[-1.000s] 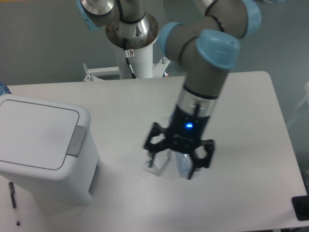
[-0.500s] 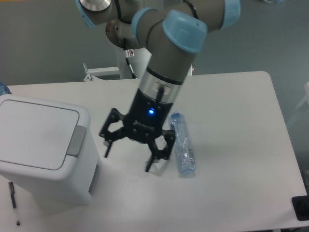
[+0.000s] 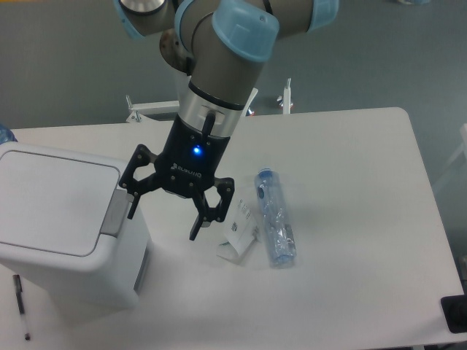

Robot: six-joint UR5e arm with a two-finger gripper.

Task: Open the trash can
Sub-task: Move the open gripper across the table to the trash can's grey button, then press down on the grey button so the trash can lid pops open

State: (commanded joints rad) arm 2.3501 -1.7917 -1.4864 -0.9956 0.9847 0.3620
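Gripper (image 3: pixel 165 222) spread wide, empty, just right of the trash can (image 3: pixel 66 226), lid flat. Clear bottle (image 3: pixel 275 217) and folded white card (image 3: pixel 239 236) lie on table (image 3: pixel 357 189) right of it; pen (image 3: pixel 21 305) by the can's left front.

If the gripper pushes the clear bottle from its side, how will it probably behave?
The bottle lies on its side on the table, so it would probably roll. It looks like thin, empty plastic, so it is likely light and may dent.

A lab: robot arm (image 3: pixel 219 80) on white table (image 3: pixel 350 182)
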